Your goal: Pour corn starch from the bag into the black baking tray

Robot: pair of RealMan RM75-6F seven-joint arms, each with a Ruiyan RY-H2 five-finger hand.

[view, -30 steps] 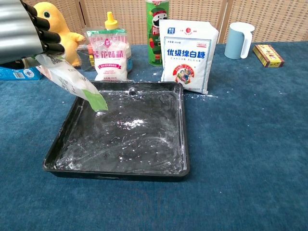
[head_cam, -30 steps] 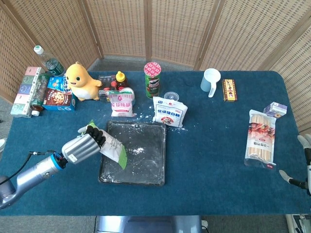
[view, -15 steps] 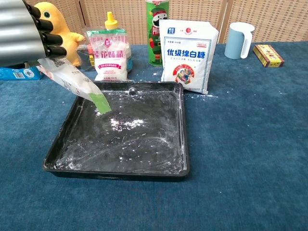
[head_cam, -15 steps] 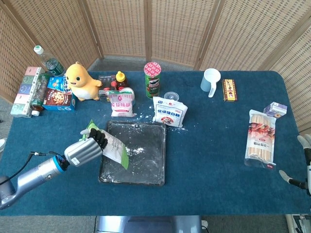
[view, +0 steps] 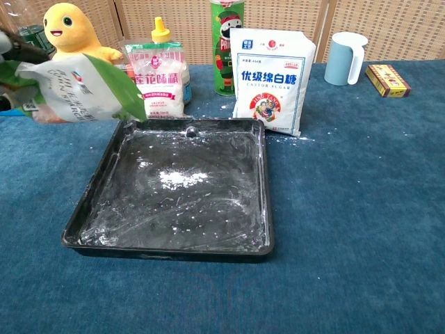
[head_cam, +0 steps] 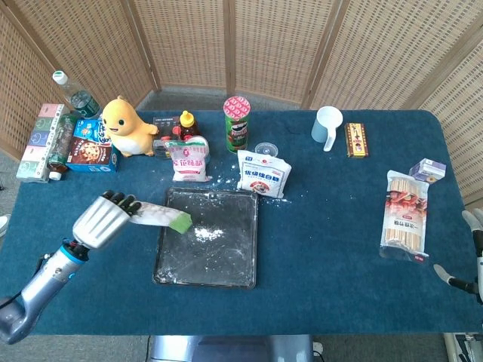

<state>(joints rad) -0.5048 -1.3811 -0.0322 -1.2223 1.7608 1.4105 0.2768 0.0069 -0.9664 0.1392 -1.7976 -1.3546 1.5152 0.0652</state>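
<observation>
Head view: my left hand [head_cam: 102,217] clamps the corn starch bag [head_cam: 160,217], green end over the black baking tray [head_cam: 226,265]; right hand [head_cam: 474,226] state unclear.

Your left hand [head_cam: 102,216] is holding the corn starch bag [head_cam: 161,218] nearly level, its green end lying over the left rim of the black baking tray [head_cam: 241,249]

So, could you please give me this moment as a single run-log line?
phase: pouring done, tipping bag back up | left hand: holds corn starch bag, mouth over tray edge | black baking tray: small white pile inside | right hand: idle at table edge
</observation>
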